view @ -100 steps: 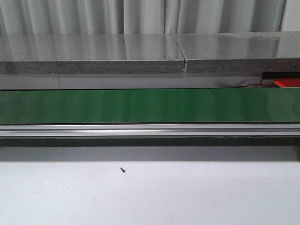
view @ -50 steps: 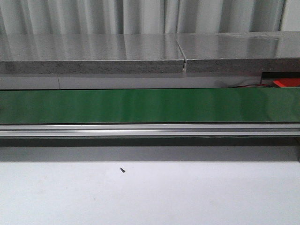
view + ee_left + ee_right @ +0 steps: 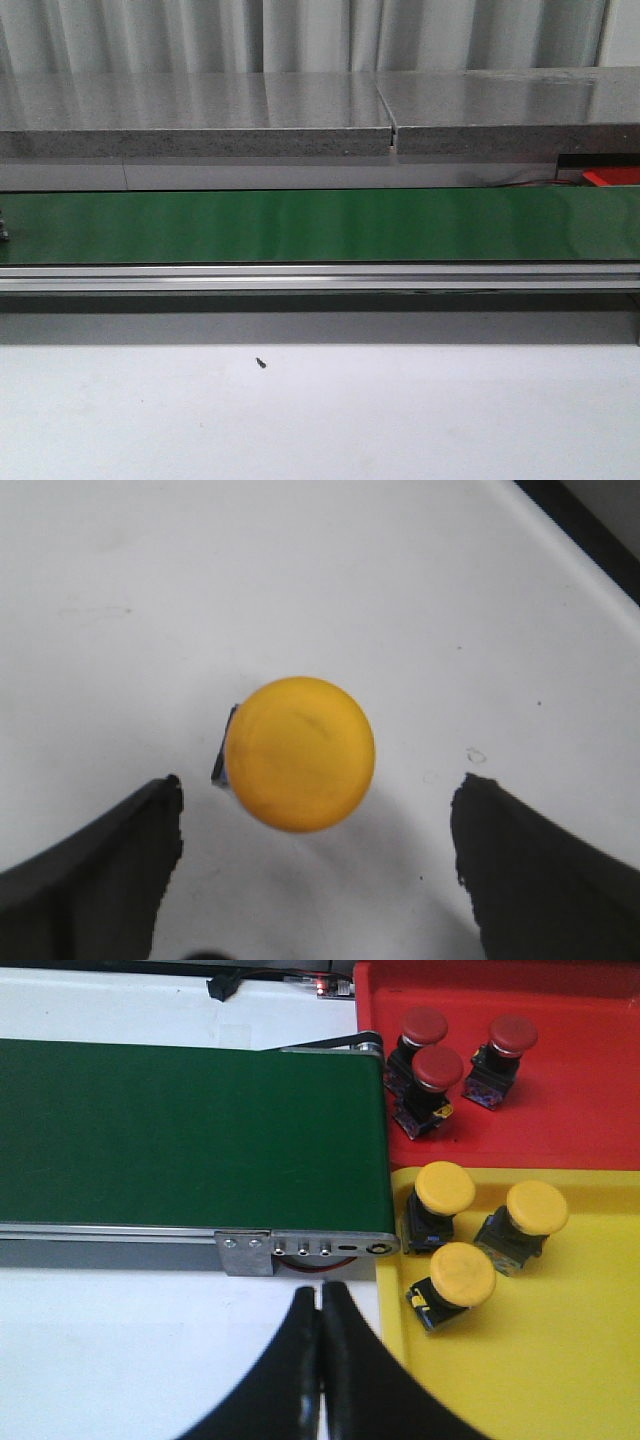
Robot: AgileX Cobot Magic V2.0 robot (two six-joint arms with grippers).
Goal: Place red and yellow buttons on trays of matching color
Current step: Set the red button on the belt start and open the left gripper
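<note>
In the left wrist view a yellow button (image 3: 299, 753) stands on the white table, and my left gripper (image 3: 318, 830) is open above it, one finger (image 3: 110, 870) on each side, apart from it. In the right wrist view my right gripper (image 3: 320, 1305) is shut and empty over the white table, beside the end of the green belt (image 3: 190, 1130). The red tray (image 3: 580, 1110) holds three red buttons (image 3: 437, 1072). The yellow tray (image 3: 560, 1360) holds three yellow buttons (image 3: 461, 1276). Neither gripper shows in the front view.
The front view shows the green conveyor belt (image 3: 320, 225) with its metal rail (image 3: 320, 278), a grey shelf (image 3: 200, 125) behind, and a small dark speck (image 3: 261, 363) on the white table. A small grey thing (image 3: 3, 228) shows at the belt's left edge.
A small grey thing has come into view at the left edge of the belt in the front view. Nothing else has visibly changed.
</note>
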